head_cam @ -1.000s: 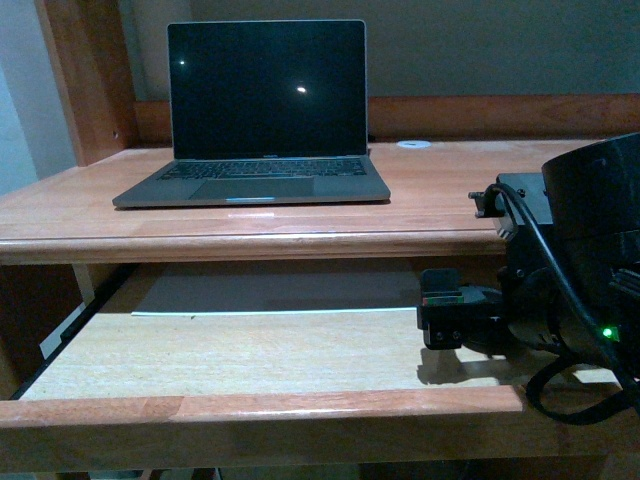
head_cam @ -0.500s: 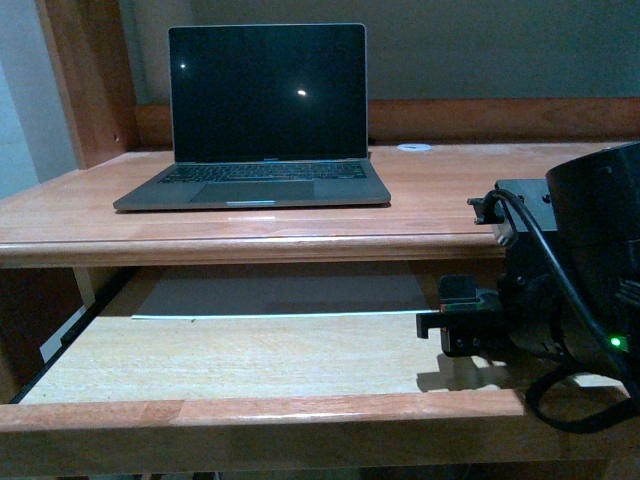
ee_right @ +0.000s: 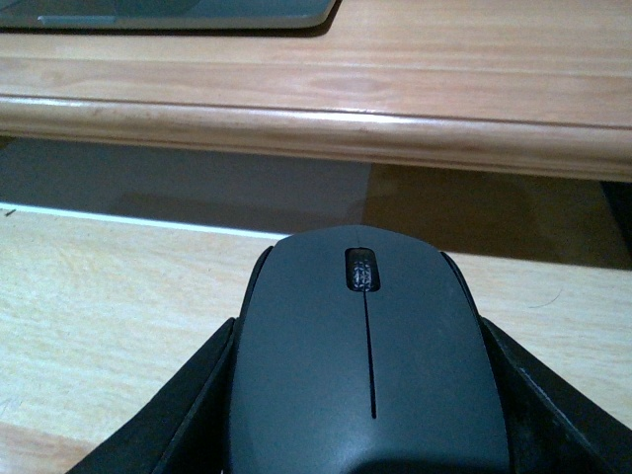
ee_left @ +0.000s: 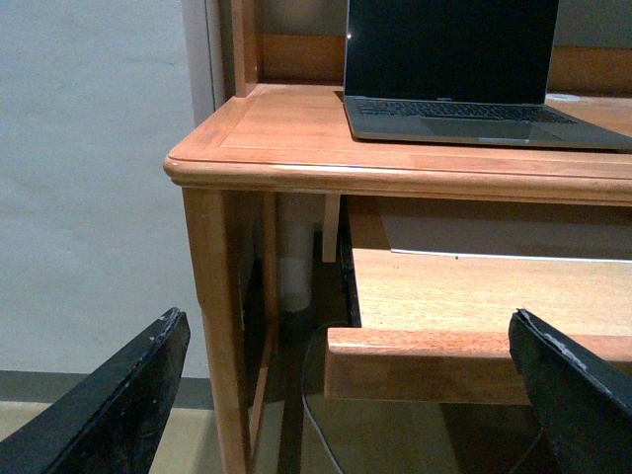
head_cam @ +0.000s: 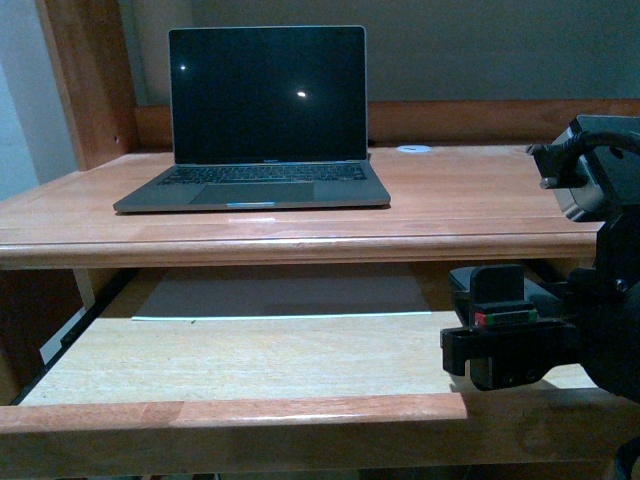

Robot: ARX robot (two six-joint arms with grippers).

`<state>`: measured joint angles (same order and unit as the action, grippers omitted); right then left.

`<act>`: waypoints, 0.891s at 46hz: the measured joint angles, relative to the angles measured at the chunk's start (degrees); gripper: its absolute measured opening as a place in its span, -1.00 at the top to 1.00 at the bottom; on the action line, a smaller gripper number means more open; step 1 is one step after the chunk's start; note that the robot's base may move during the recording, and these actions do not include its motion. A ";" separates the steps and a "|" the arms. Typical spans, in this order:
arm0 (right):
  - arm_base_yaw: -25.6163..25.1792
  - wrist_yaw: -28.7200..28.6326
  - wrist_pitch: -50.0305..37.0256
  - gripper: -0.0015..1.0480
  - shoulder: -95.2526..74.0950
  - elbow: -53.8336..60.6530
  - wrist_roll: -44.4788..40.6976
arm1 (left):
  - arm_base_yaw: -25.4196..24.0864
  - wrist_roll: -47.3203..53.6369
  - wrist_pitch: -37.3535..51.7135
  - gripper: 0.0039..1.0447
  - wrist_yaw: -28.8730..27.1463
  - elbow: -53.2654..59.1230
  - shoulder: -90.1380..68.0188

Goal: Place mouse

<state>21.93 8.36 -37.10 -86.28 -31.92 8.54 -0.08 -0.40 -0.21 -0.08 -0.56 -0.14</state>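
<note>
The mouse sat clamped in my right gripper, whose two black fingers pressed against its flanks, one on each side. In my right wrist view its dark domed top filled the lower middle, with the scroll wheel and the thin seam between the buttons pointing toward the laptop. It was lower than the laptop and off to the laptop's right, over the pale pull-out shelf that lay under the desktop the laptop stood on. I could not tell whether the mouse's underside touched the shelf or hung just above it. In the front view my right arm stood below and to the right of the laptop, its black bulk hiding that end of the shelf. The laptop itself was open, its screen dark, standing square on the desktop with its front edge near the rounded wooden lip. A small white disc lay on the desktop just beyond the laptop's right rear corner. My left gripper hung down to the left of the laptop, in front of the shelf's left end, its worn black fingers spread wide apart, the grey wall to the laptop's left.
</note>
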 joint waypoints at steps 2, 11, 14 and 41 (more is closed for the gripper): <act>-0.09 0.26 -0.48 -0.21 0.00 0.00 0.02 | -0.02 0.00 0.00 -0.88 -0.02 0.00 0.00; -0.39 0.83 -0.68 -0.21 -1.49 -0.37 0.02 | 0.00 0.00 -0.07 -0.88 -0.07 0.00 0.00; -0.66 1.14 -0.70 -0.21 -1.84 -0.79 0.02 | 0.00 0.00 -0.13 -0.88 0.00 0.00 0.00; -2.78 5.20 -0.59 -0.20 -14.97 -16.28 0.02 | 0.02 0.00 0.02 -0.88 -0.02 0.00 0.00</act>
<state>19.16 13.56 -37.69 -101.25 -48.21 8.56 -0.05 -0.40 -0.19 -0.10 -0.56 -0.14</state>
